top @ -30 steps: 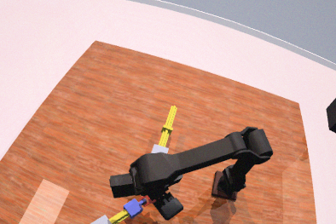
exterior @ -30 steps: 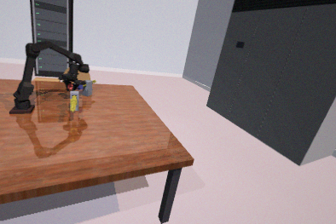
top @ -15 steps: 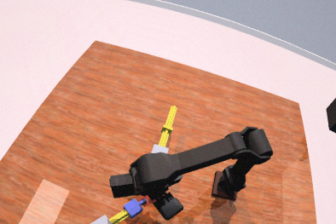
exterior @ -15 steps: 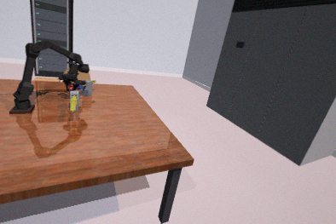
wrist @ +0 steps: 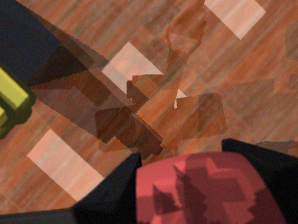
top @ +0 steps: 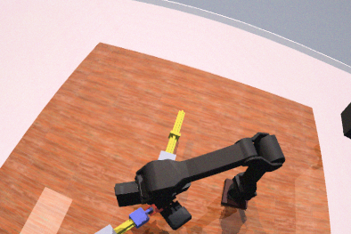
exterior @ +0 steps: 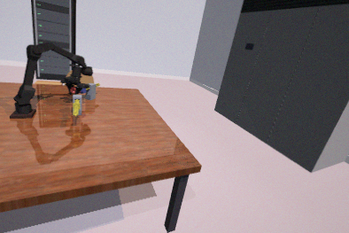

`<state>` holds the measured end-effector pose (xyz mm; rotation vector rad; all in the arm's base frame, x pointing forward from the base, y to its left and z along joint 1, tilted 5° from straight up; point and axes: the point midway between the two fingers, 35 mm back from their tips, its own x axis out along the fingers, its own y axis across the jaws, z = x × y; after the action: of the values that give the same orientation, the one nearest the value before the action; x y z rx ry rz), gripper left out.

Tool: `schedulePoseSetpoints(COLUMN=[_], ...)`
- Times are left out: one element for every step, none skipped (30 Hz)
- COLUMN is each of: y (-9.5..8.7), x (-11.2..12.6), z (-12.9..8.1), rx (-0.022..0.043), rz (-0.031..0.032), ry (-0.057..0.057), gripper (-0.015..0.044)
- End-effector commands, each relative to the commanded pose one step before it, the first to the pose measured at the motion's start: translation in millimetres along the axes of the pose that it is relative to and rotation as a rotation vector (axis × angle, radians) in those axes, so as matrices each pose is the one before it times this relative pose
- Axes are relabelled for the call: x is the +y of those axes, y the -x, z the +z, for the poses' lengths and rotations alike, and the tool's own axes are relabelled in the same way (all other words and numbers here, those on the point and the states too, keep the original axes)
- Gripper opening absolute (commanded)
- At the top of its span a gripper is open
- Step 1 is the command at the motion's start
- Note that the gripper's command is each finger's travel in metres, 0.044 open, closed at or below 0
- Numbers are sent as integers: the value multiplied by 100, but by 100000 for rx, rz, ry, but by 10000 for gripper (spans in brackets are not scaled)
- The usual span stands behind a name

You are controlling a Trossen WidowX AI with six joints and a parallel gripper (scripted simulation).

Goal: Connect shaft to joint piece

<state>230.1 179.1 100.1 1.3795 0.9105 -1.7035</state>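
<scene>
Plainly shut at mid width on the red joint, gripper low over the table with a dark finger at the 9 o'clock side of the piece and its mate at 3 o'clock in the wrist view

Found at about 6 o'clock in the top view, under the wrist and mostly hidden by it, only a sliver of red showing. Above it a grey block with a yellow shaft running off toward 12 o'clock; coming in from 8 o'clock, another yellow shaft with a blue piece on its end, just beside the joint. Cannot tell from here which way the opening faces, nor which shaft is the sliding one

Handling, as a judgement: stiff and small, likely light, but not free to lift (pinned on its hinges to a fixed shaft), so expect it to swing only, and to resist any pull off the hinge line. Smooth flat faces, so some risk of slipping between the pads under a twist. Best held as now, on two opposite flat sides, off the hinges and off the opening. Turn slowly, follow the arc, no forcing. For the shaft later: rigid, slides one way only; push square along its own line, from the far end
</scene>
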Motion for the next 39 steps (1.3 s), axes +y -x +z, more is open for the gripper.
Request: schedulePoseSetpoints(y=[-22, 0, 0, 0, 0, 0, 0, 0, 0, 0, 0, 0, 0, 0, 0, 0, 0, 0, 0, 0, 0, 0, 0, 0, 0, 0, 0, 0, 0, 0, 0, 0, 0, 0, 0, 0, 0, 0, 22], x=[-5, 0, 0, 0, 0, 0, 0, 0, 0, 0, 0, 0, 0, 0, 0, 0, 0, 0, 0, 0, 0, 0, 0, 0, 0, 0, 0, 0, 0, 0, 0, 0, 0, 0, 0, 0, 0, 0, 5], z=[-39, 0, 0, 0, 0, 0, 0, 0, 0, 0, 0, 0, 0, 0, 0, 0, 0, 0, 0, 0, 0, 0, 0, 0, 0, 0, 0, 0, 0, 0, 0, 0, 0, 0, 0, 0, 0, 0, 39], rx=[179, 0, 0, 0, 0, 0, 0, 0, 0, 0, 0, 0, 0, 0, 0, 0, 0, 0, 0, 0, 0, 0, 0, 0, 0, 0, 0, 0, 0, 0, 0, 0, 0, 0, 0, 0, 0, 0, -182], rz=[-32, 0, 0, 0, 0, 0, 0, 0, 0, 0, 0, 0, 0, 0, 0, 0, 0, 0, 0, 0, 0, 0, 0, 0, 0, 0, 0, 0, 0, 0, 0, 0, 0, 0, 0, 0, 0, 0, 41], ry=[-512, 0, 0, 0, 0, 0, 0, 0, 0, 0, 0, 0, 0, 0, 0, 0, 0, 0, 0, 0, 0, 0, 0, 0, 0, 0, 0, 0, 0, 0, 0, 0, 0, 0, 0, 0, 0, 0, 514], gripper=[182, 182, 182, 182, 182, 182, 182, 182, 182, 182, 182, 182, 182, 182, 182, 182, 182, 182, 182, 182, 182, 182, 182, 182, 182, 182, 182, 182, 182, 182, 182, 182, 182, 182, 182, 182, 182, 182, 156])
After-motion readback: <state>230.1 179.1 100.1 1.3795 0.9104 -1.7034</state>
